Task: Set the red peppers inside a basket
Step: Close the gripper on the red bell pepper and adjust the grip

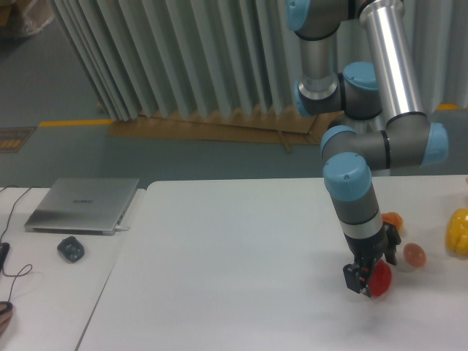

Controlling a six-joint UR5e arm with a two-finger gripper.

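Gripper [363, 281] body hides the left half of the red pepper [380, 277] and its stem; the fingers are dark, blurred, and apart, but can't tell if they're clamped on it. Pepper sits low at the near-right of the white worktop [234, 248], between the fingers. Yellow pepper [458, 232] is cut off by the right edge; two orange items [414, 254] lie just beyond the pepper.
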